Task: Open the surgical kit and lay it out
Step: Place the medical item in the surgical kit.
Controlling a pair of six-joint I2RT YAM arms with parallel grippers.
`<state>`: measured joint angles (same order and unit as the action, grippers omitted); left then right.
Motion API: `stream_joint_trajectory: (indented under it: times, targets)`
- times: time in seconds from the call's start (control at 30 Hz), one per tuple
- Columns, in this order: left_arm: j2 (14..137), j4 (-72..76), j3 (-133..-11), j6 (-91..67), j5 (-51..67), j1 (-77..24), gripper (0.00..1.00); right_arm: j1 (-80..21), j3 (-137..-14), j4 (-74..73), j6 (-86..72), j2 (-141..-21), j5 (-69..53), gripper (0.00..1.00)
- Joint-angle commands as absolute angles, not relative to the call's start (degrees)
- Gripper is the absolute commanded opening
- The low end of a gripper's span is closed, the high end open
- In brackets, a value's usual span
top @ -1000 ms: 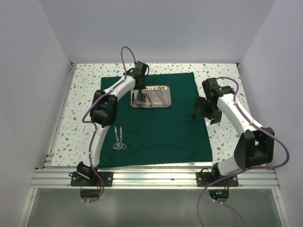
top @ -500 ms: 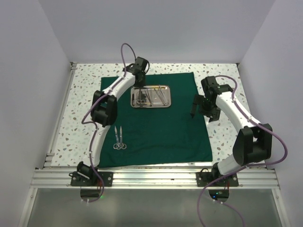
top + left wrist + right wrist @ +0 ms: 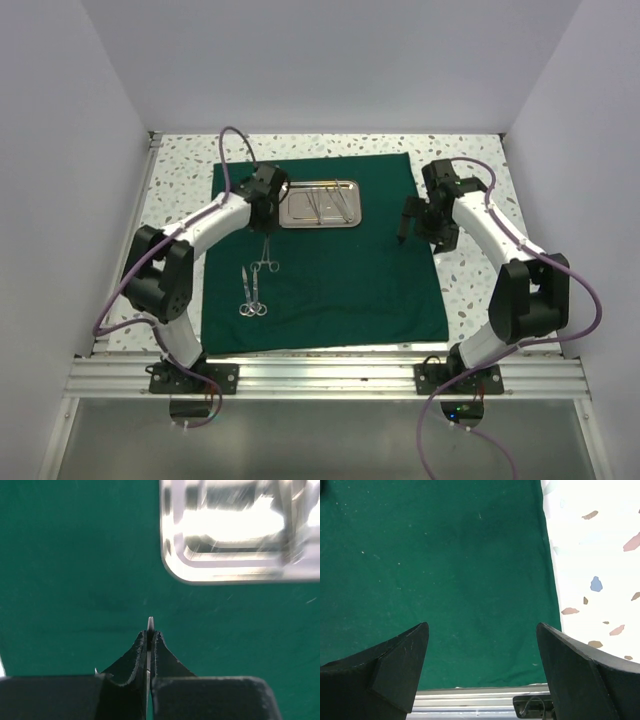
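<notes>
The dark green cloth wrap point(image 3: 330, 270) lies spread flat on the table. The shiny steel tray point(image 3: 320, 203) sits on its far part and holds a few slim silver instruments point(image 3: 330, 205); its corner shows in the left wrist view point(image 3: 230, 535). My left gripper point(image 3: 266, 225) is just left of the tray, shut on slim silver forceps point(image 3: 265, 258) that hang down over the cloth. Their thin edge shows between the jaws point(image 3: 149, 624). Two silver scissors point(image 3: 251, 295) lie side by side on the cloth's left part. My right gripper point(image 3: 404, 230) hovers open and empty over the cloth's right edge point(image 3: 482, 625).
Speckled white tabletop point(image 3: 180, 215) borders the cloth on both sides, seen also in the right wrist view point(image 3: 600, 555). An aluminium rail point(image 3: 330, 375) runs along the near edge. White walls close in the workspace.
My left gripper has come away from the tray toward the near left, carrying the forceps out over the cloth. My right gripper has shifted slightly toward the far side.
</notes>
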<state>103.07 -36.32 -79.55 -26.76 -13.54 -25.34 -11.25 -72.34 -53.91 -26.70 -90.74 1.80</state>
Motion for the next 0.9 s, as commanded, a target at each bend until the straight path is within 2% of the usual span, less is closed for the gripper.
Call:
stream_joint_trajectory:
  times: [0.0, 0.23, 0.6, 0.7, 0.73, 0.83, 0.87]
  targets:
    - [98.7, -32.7, -68.7, -30.1, -14.2, -26.5, 0.0, -11.5, -73.9, -52.1, -25.4, -91.0, 0.3, 0.93]
    - [93.9, -30.9, -59.8, -32.3, -14.3, -27.3, 0.0, -11.5, -72.1, -51.3, -25.8, -90.3, -1.9, 0.92]
    - [90.7, -32.3, -57.6, -33.6, -13.3, -28.2, 0.0, -11.5, -70.7, -51.1, -25.8, -89.6, -1.0, 0.92]
    - [90.6, -32.9, -58.0, -33.5, -13.6, -28.4, 0.15, -11.6, -70.3, -51.2, -25.8, -89.4, -0.4, 0.92]
    - [90.7, -33.0, -58.3, -33.2, -13.8, -28.4, 0.24, -11.4, -70.2, -51.2, -25.8, -89.4, -0.4, 0.92]
    - [91.8, -33.7, -61.3, -32.3, -14.5, -28.4, 0.37, -11.4, -69.9, -51.3, -25.8, -89.0, -0.2, 0.92]
    - [92.5, -33.9, -63.8, -32.1, -14.6, -28.3, 0.39, -11.5, -69.8, -51.3, -25.9, -89.0, -0.1, 0.92]
